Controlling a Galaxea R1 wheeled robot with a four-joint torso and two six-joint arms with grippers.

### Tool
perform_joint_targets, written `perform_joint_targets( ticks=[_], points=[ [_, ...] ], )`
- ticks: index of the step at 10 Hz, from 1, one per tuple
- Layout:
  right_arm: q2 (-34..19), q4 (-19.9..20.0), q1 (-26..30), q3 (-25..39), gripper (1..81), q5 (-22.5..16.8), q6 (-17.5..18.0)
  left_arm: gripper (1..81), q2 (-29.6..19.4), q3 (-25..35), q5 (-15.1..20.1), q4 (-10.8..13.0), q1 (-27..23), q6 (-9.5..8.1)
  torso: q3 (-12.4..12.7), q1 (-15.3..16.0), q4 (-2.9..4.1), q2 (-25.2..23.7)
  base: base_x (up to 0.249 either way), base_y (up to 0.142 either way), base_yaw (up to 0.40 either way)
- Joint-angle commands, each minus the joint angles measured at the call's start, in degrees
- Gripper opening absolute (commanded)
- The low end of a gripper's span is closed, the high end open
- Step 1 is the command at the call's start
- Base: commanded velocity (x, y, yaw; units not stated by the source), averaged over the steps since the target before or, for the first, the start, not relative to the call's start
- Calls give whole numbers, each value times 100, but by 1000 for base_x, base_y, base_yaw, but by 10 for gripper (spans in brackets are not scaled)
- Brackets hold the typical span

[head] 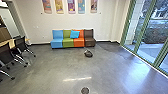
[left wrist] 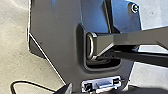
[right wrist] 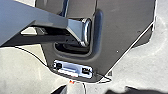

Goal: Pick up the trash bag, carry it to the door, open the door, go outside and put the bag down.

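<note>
A small dark trash bag (head: 88, 53) rests on the grey floor in the head view, a short way in front of the sofa and well ahead of the robot. To the right stands a glass front with green frames (head: 142, 32), where the door would be; which pane is the door I cannot tell. A dark part of my left gripper (left wrist: 66, 88) shows at the edge of the left wrist view, and a dark part of my right gripper (right wrist: 60, 89) in the right wrist view. Both are far from the bag, low by the robot's own base.
A sofa in blue, green, orange and brown (head: 78, 42) stands against the far wall. Black wheeled chairs (head: 8, 54) are by a table at the left. A dark round object (head: 85, 90) is on the floor close ahead. Paving (head: 150, 51) lies beyond the glass.
</note>
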Motion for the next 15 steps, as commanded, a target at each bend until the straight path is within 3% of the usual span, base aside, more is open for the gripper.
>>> perform_joint_targets(
  ticks=[1, 2, 4, 15],
  points=[
    [-73, -50, 158, 51, 811, -359, -16, 811, -12, 47, 370, -13, -151, 0, 19, 3, 0, 0, 114, 0, 0],
    [-82, -50, 167, 43, 811, -359, -16, 811, -12, 38, 370, -13, -151, 0, -164, 3, 0, 2, 114, 0, 0],
    [-73, -42, 176, 43, 811, -359, -16, 811, -12, 38, 361, -13, -151, -9, -269, 8, 0, 5, 117, 0, 0],
    [-47, -59, 158, 17, 811, -359, -16, 811, 5, 38, 335, -4, -151, -44, -282, 8, 0, 7, 155, 0, 0]
  ],
)
